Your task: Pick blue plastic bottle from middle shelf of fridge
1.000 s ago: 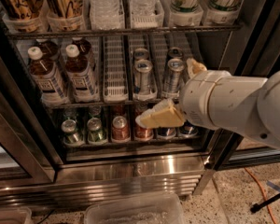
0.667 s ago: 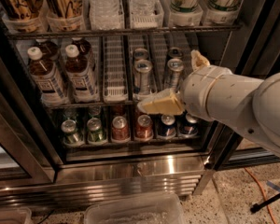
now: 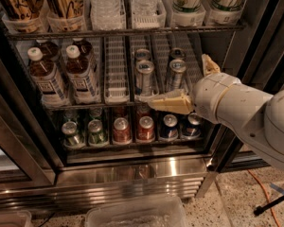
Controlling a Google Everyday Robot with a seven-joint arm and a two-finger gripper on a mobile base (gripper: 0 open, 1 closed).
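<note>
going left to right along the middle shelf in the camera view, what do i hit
left blue plastic bottle → right blue plastic bottle → white lane tray → left silver-blue can → right silver-blue can; the gripper, open, overlaps the cans in front, but the lane tray is clear

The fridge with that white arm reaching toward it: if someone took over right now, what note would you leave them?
Gripper: open, holding nothing, in front of the slim cans at the right of the middle shelf.
Blue plastic bottle: upright among similar bottles at the shelf's left end, untouched, well apart from the gripper.
Done: the arm is at shelf height.
Left: move left to a bottle, close on it, draw it out.
</note>
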